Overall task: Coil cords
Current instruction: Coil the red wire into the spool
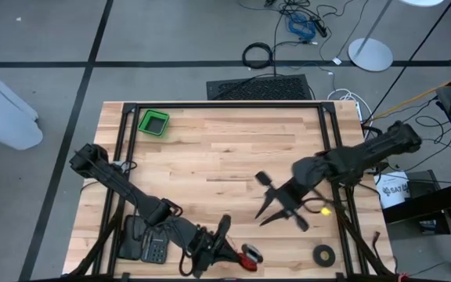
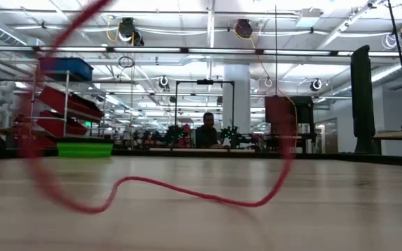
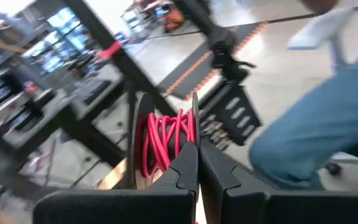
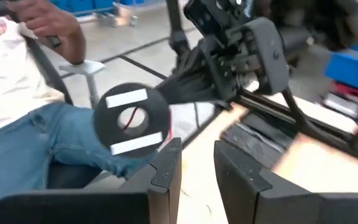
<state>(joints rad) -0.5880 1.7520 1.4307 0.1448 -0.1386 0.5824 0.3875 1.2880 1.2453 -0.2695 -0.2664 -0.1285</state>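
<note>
The cord is red and is wound on a black spool (image 1: 249, 255) at the table's near edge. A loose length of the cord (image 2: 187, 192) lies in curves on the tabletop and rises at both ends. My left gripper (image 1: 227, 235) is shut at the spool (image 3: 166, 140). My right gripper (image 1: 263, 197) is open and empty above the table's middle right. Its fingers point toward the spool (image 4: 132, 118) and stand apart from it. My left gripper (image 3: 196, 149) pinches one flange of the spool at its rim (image 3: 194, 121) between its two fingers. The flange stands edge-on in line with the fingers, the red winding (image 3: 163, 140) beside them. The spool seems clear of the table.
A green bin (image 1: 153, 123) stands at the far left. A flat black tape ring (image 1: 323, 253) lies at the near right, and a small yellow thing (image 1: 325, 210) lies by the right arm. A dark keypad device (image 1: 151, 249) lies under the left arm. A seated person (image 4: 55, 143) is just past the near edge.
</note>
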